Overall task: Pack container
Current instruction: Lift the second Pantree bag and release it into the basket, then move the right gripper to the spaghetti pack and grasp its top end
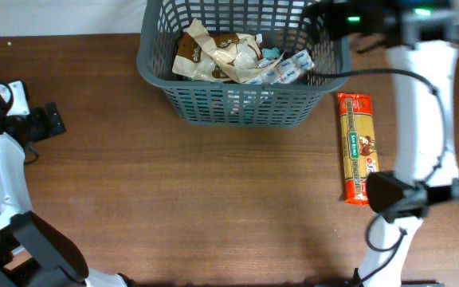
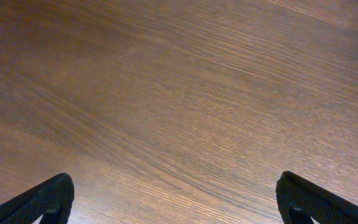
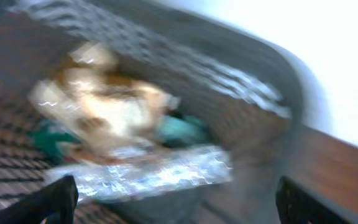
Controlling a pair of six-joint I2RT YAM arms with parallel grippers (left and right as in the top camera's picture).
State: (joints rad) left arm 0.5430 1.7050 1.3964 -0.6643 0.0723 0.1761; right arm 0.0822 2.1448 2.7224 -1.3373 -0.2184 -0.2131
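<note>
Since the container point(image 1: 245, 104) took its snack packets point(image 1: 229, 56) from above, the right gripper point(image 3: 178, 202) hovered over it, jaws wide and empty; an orange pasta packet point(image 1: 355, 147) lay to the right of it.

A dark grey container point(image 1: 245, 104) with lattice-slotted sides stands on a brown wood-grain table point(image 1: 213, 199). Inside are a brown-and-cream packet point(image 1: 205, 52), a teal packet point(image 1: 271, 54) and silvery, blue-printed packets point(image 1: 292, 68). To the right lies an orange-red packet point(image 1: 355, 147) with a green and yellow label. The right arm point(image 1: 430, 96) is white with black joints.
</note>
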